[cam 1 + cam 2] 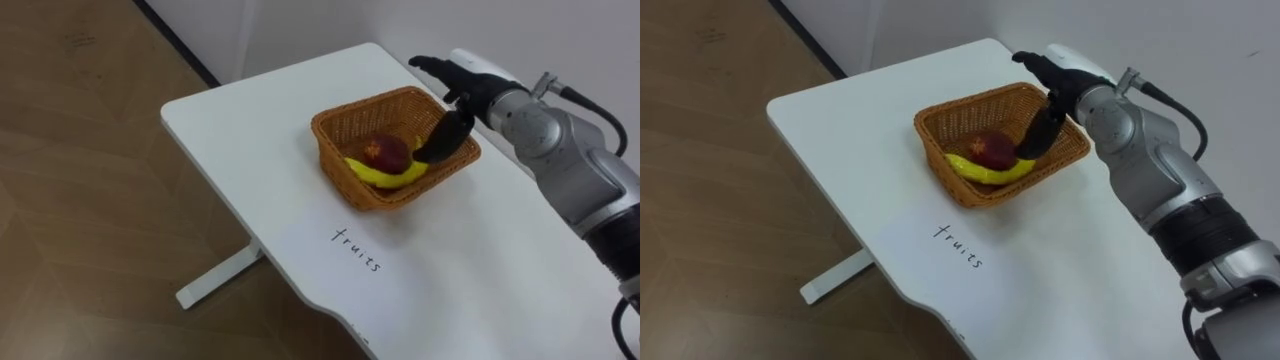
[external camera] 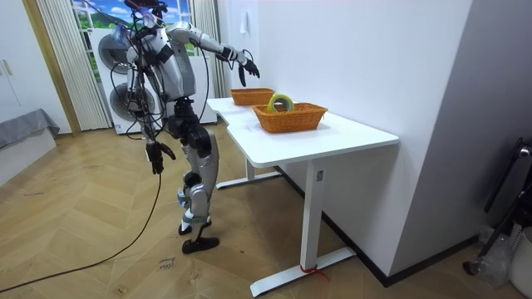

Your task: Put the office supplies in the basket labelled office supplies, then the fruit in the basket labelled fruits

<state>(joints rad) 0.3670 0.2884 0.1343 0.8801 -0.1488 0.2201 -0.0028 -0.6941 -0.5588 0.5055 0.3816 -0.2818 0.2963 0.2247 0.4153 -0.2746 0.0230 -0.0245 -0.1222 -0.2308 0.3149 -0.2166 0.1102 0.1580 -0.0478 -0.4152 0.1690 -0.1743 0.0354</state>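
We log: fruit basket, handwritten "fruits" on table; right hand above, fingers straight. Room view: second basket, tape roll.

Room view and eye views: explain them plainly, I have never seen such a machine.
The machine is a two-legged robot with two arms and hands. The room view comes from a camera standing off in the room; the eye views from its head, looking down. On the white table stands a wicker basket holding an apple and a banana. Its right hand hovers open over it, holding nothing. Its left hand hangs at its side. A second basket holds a tape roll.
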